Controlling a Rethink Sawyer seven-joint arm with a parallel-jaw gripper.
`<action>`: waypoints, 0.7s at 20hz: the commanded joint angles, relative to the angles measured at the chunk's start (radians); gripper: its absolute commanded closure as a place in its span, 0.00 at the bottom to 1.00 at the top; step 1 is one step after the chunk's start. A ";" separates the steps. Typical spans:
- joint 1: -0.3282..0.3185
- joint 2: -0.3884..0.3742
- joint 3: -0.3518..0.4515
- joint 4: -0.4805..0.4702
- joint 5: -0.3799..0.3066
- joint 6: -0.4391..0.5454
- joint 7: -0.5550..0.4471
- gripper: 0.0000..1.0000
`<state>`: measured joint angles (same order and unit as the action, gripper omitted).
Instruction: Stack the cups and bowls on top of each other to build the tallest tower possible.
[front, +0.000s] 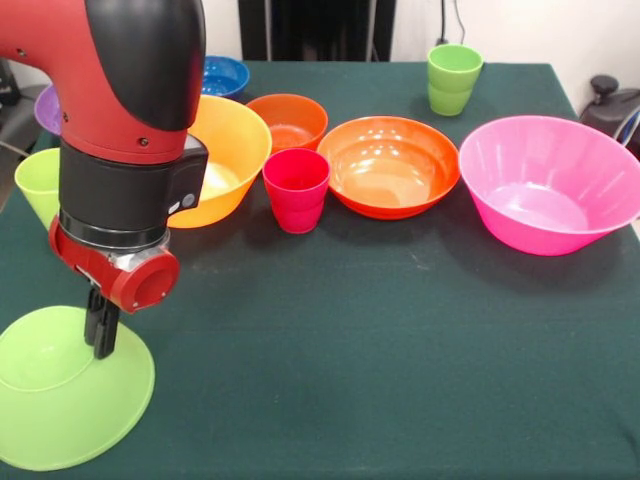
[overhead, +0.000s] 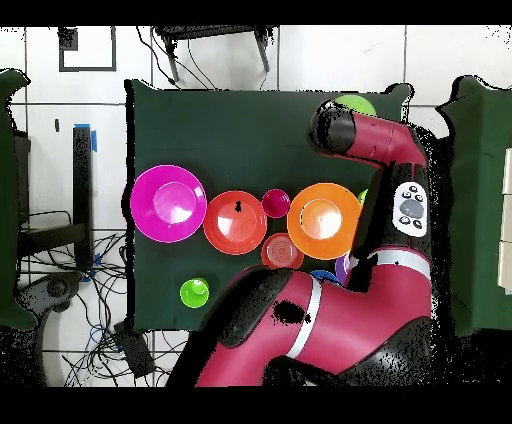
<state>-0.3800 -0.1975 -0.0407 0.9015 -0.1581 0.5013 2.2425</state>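
The lime green bowl (front: 60, 390) lies rim-down at the near left of the front view, with nothing on it. My gripper (front: 102, 335) hangs over its flat base, at or just above it. The large pink bowl (front: 548, 185), medium orange bowl (front: 388, 165), red-pink cup (front: 296, 188) and yellow-orange bowl (front: 225, 160) stand upright in a row. Behind them are the small dark orange bowl (front: 288, 120), blue bowl (front: 222, 75) and purple bowl (front: 47, 108). One light green cup (front: 453, 78) stands at the far right, another (front: 38, 183) at the left, partly behind my arm.
In the overhead view my arm (overhead: 380, 150) covers most of the lime bowl (overhead: 352, 103). The pink bowl (overhead: 168, 203), orange bowl (overhead: 235, 222) and yellow-orange bowl (overhead: 323, 218) line up across the dark green cloth (overhead: 230, 130). A green cup (overhead: 195, 293) stands near the base side.
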 joint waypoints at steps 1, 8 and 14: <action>0.019 0.004 0.050 0.096 -0.021 0.069 -0.027 1.00; 0.015 0.004 0.043 0.094 -0.038 0.021 -0.030 1.00; 0.006 -0.024 0.050 0.118 -0.030 0.048 -0.045 1.00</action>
<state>-0.3800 -0.2074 -0.0450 0.9148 -0.1602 0.5015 2.2425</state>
